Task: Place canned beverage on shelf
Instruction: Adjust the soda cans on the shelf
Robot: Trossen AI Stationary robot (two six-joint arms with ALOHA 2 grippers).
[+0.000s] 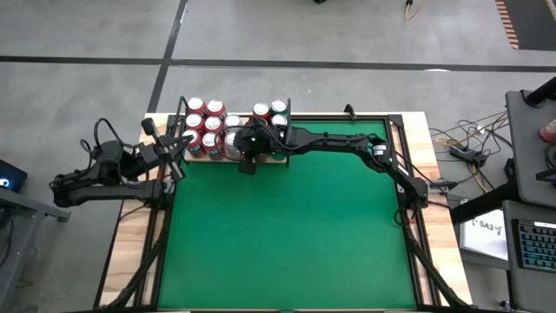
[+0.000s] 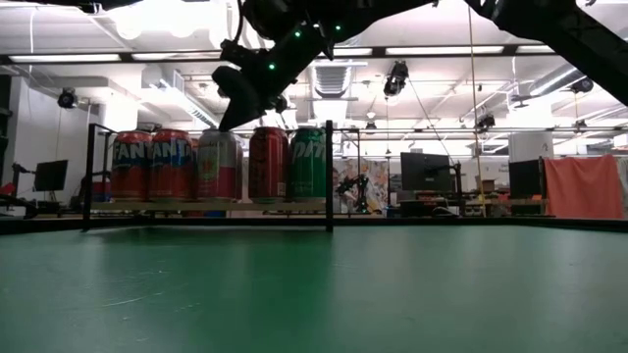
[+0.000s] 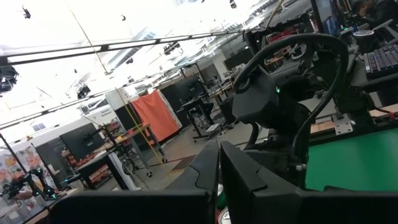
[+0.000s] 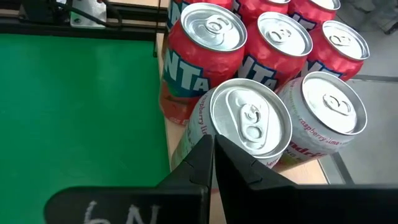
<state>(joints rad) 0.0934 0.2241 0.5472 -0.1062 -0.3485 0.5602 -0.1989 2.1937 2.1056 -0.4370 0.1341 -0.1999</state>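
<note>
Cans [image 1: 213, 129] are grouped on the shelf [image 1: 195, 157] at 12 o'clock; right pincer [image 1: 247, 167] and left pincer [image 1: 189, 139] are both pressed together, empty.

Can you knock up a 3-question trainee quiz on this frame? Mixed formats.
1. True or false: the right gripper is shut and holds nothing.
2. Which gripper hovers above the cans on the shelf? A) left B) right
3. Fill in: at the shelf's right end in the low view stands a ___ can.

Key: 1 true. 2 B; the left gripper, also shut, waits by the shelf's left end. 3 green.
</note>
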